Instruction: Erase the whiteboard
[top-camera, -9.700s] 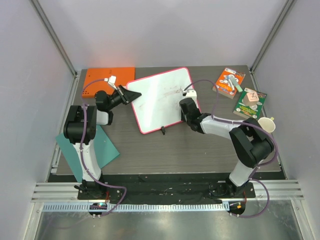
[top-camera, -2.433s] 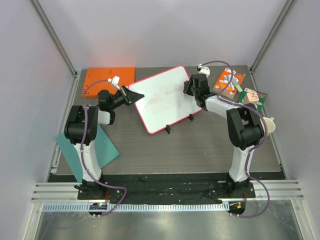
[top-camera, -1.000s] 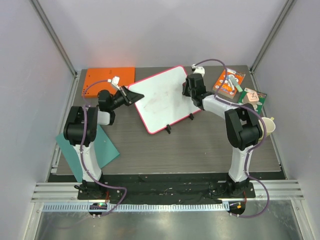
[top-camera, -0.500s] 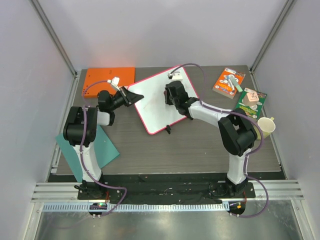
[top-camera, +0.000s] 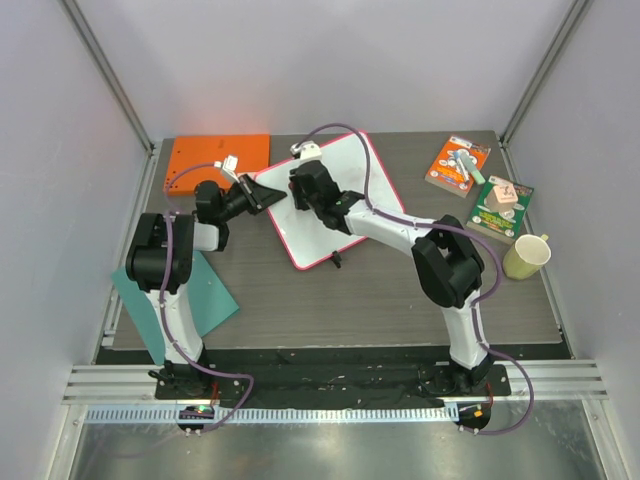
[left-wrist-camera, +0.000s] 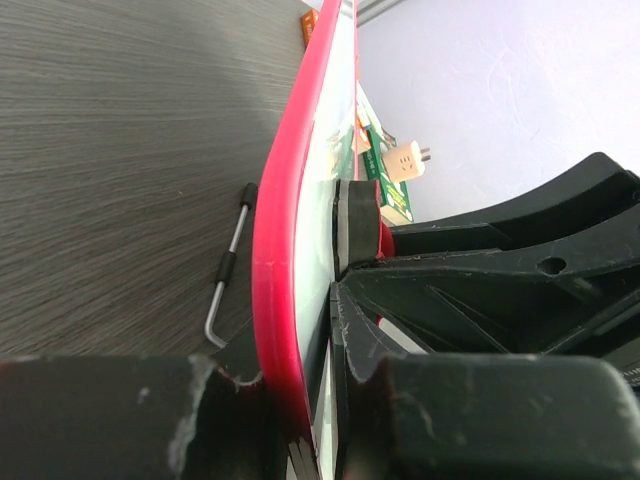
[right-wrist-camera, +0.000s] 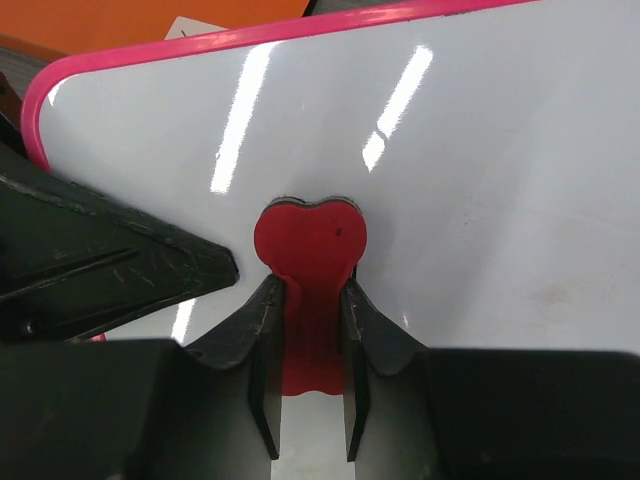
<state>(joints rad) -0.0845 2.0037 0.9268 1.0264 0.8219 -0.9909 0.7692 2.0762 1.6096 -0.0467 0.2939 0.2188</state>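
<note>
1. From above, the right arm covers a band of the whiteboard, and the left hand hides its left corner. Any writing is too faint to tell.
2. The left arm covers part of the teal sheet.
3. Left wrist view: the whiteboard is edge-on, its face nearly unseen and its rim cut off at the top. The near fingers are blurred.
4. Right wrist view: the lower part of the eraser is hidden between the fingers of the right hand. The picture's edge cuts the whiteboard at right.
5. Print on the orange packet and green packet is too small to read.
</note>
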